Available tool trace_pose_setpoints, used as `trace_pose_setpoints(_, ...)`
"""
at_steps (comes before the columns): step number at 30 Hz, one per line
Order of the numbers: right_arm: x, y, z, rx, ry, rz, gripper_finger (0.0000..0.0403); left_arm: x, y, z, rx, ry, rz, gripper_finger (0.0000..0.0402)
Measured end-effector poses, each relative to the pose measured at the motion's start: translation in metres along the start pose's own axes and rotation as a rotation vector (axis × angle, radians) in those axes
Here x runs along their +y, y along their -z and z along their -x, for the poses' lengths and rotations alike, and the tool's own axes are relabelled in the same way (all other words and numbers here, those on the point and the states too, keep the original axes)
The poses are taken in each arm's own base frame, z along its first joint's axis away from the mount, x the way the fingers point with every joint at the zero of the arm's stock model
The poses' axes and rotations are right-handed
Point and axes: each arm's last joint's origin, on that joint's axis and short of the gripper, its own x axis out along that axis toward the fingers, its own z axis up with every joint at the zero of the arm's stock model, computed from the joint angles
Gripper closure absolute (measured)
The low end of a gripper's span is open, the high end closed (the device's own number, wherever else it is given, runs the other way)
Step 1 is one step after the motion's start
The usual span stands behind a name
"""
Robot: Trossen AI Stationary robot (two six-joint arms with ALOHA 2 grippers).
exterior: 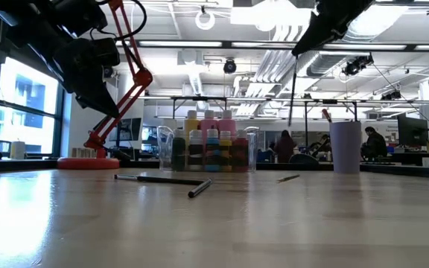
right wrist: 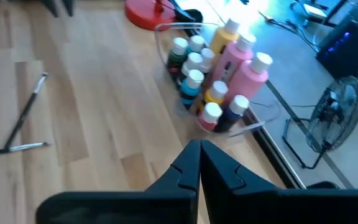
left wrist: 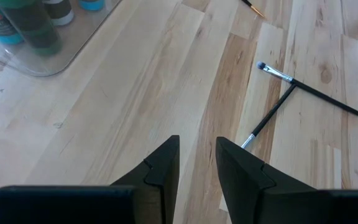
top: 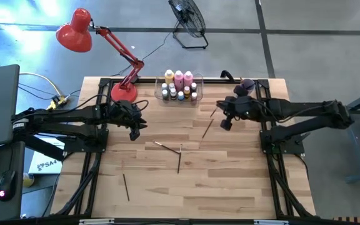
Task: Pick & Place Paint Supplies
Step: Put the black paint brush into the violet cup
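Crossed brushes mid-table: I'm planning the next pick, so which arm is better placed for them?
Left. The left gripper hangs open, empty, pointed at the crossed brushes; the right gripper is shut, nearer the bin of bottles.

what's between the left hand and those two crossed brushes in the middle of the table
Nothing visible. The left hand hangs above bare wood with a gap between its fingers, and the two crossed brushes lie flat ahead of it with only open table between. The clear bin sits off to one side.

"SA4" on white box (top: 45,164), partly hidden
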Motion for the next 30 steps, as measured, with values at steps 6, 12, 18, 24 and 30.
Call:
trace_pose_setpoints(6,-0.012,0.0,-0.005,0.012,0.05,-0.031,0.04,0.0,0.0,0.0,0.001,0.0,0.0,0.03)
trace_pose_setpoints(12,-0.023,0.001,-0.008,0.025,0.097,-0.059,0.04,0.0,0.0,0.0,0.003,0.0,0.0,0.03)
trace_pose_setpoints(18,-0.021,0.009,-0.01,0.116,-0.124,-0.073,0.04,0.0,0.0,0.0,0.004,-0.001,-0.001,0.03)
trace_pose_setpoints(24,-0.006,0.012,-0.027,0.18,-0.342,-0.027,0.04,0.0,0.0,0.0,0.004,-0.001,-0.002,0.03)
trace_pose_setpoints(30,0.02,0.025,-0.061,0.337,-0.44,0.026,0.04,0.0,0.0,0.0,0.004,-0.001,0.0,0.03)
